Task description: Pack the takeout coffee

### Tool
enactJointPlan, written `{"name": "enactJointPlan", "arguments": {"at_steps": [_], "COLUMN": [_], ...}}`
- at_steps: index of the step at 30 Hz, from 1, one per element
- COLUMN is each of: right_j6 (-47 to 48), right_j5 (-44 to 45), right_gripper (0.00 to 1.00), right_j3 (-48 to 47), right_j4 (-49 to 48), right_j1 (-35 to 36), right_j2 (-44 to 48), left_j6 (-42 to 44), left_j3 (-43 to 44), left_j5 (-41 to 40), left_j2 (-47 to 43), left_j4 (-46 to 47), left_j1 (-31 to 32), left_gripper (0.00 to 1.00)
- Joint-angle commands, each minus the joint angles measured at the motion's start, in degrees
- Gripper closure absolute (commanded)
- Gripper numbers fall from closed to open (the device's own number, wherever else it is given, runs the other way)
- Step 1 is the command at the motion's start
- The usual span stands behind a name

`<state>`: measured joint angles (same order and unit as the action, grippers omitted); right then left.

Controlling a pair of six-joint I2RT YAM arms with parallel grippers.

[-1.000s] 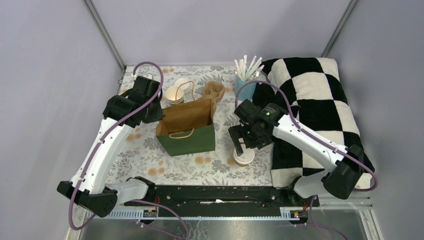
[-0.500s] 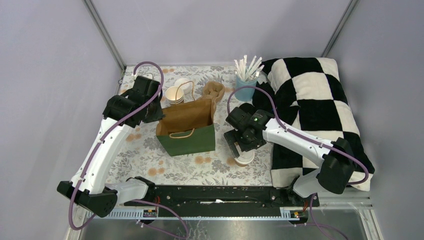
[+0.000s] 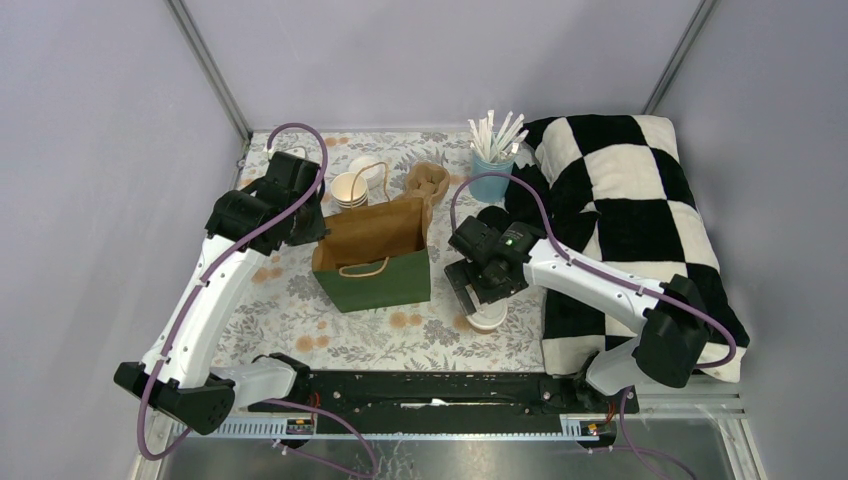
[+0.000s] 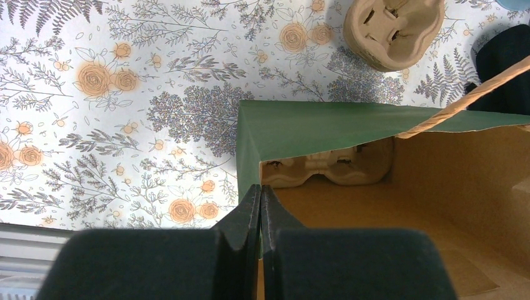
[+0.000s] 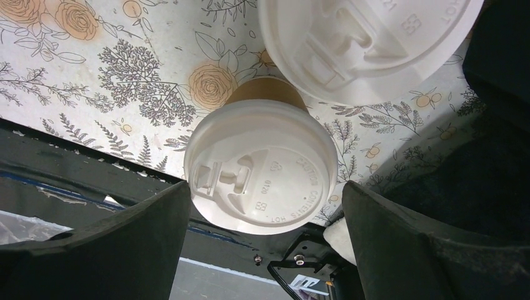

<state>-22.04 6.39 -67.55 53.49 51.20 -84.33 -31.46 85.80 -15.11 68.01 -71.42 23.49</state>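
Two takeout coffee cups, tan with white lids, stand close together in the right wrist view. The nearer cup [image 5: 262, 181] lies between my right gripper's [image 5: 265, 187] open fingers, one on each side of its lid, not touching. The other cup [image 5: 369, 44] is just beyond. From above, one lid [image 3: 488, 318] peeks out under the right gripper [image 3: 480, 295]. My left gripper [image 4: 260, 194] is shut on the left rim of the green paper bag [image 4: 312, 131], holding it open [image 3: 375, 262]. A pulp carrier [image 4: 331, 169] sits inside the bag.
A second pulp carrier [image 3: 428, 180] and a stack of lidless paper cups [image 3: 350, 190] stand behind the bag. A light-blue cup of white straws [image 3: 490, 178] is at the back. A black-and-white checked cloth [image 3: 640, 220] covers the right side, close to the cups.
My right gripper has moved left and down over the lidded cups, so it now straddles the nearer one. The left arm and the bag have stayed put.
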Motion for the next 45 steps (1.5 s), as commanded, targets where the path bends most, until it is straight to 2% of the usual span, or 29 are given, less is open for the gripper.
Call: {"name": "enactJointPlan", "arguments": {"at_steps": [1,24,38,45], "right_j6": [0.1,-1.9,-1.9,-1.6], "right_j5": [0.3,3.1,3.5,3.5], "right_gripper": [0.04,0.01,0.08,0.07], "right_j3": [0.6,0.3,1.3,1.4], "right_j4": [-0.7,1.3,-0.5,-0.6], "right_j1": [0.9,3.3,3.3,3.2], "right_j2": [0.0,2.5,1.3,0.8], "left_j6": [0.7,0.8,0.9,0.8], "left_j3": [1.0,0.5,0.9,0.8], "left_j5": [-0.6,-0.2,0.3,0.4], "left_j2": [-0.2,-0.1,0.2,0.3], "left_j4": [1.6,1.8,1.7,1.7], "left_j1": [-0.4,-0.3,-0.4,-0.3], "left_gripper": [0.99,0.99,0.99,0.99]}}
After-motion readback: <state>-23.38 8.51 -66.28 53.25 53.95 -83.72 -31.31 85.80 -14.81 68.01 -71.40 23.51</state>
